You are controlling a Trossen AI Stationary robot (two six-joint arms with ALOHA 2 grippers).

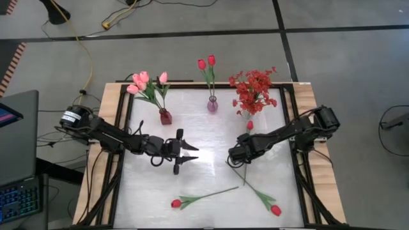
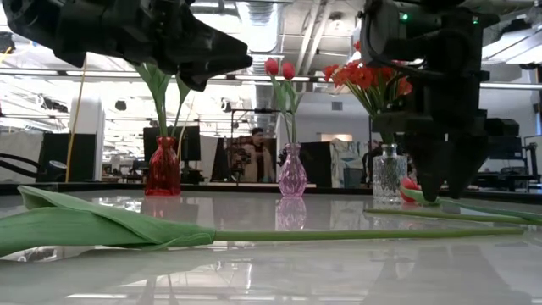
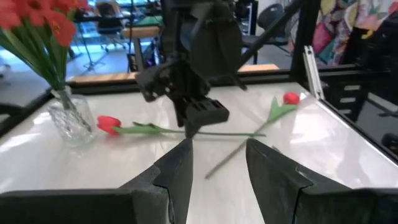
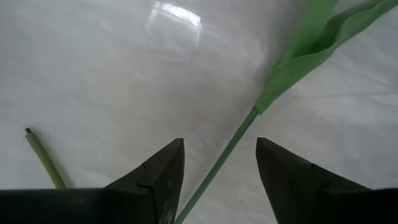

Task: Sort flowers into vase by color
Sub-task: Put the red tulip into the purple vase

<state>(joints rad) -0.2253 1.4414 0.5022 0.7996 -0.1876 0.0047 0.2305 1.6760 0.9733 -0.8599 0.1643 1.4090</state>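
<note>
Flowers on table: we count three loose red tulips; one (image 1: pixel 250 125) by the clear vase (image 1: pixel 245 114), one (image 1: pixel 275 209) front right, one (image 1: pixel 176 203) front centre.
Right gripper (image 4: pixel 219 163): jaws wide, straddling a green stem (image 4: pixel 227 149); contact probably none, hard to judge.
Left gripper (image 1: pixel 189 156): mid-table, fingers parted, empty.
Vases: pink tulips (image 1: pixel 146 82) in red vase (image 1: pixel 165 117).

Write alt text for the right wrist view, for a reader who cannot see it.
The right tool, its two dark fingers open, hangs close above the glossy white table with a thin green flower stem running up between the fingers to a broad green leaf. The cut end of a second stem lies off to one side.
</note>
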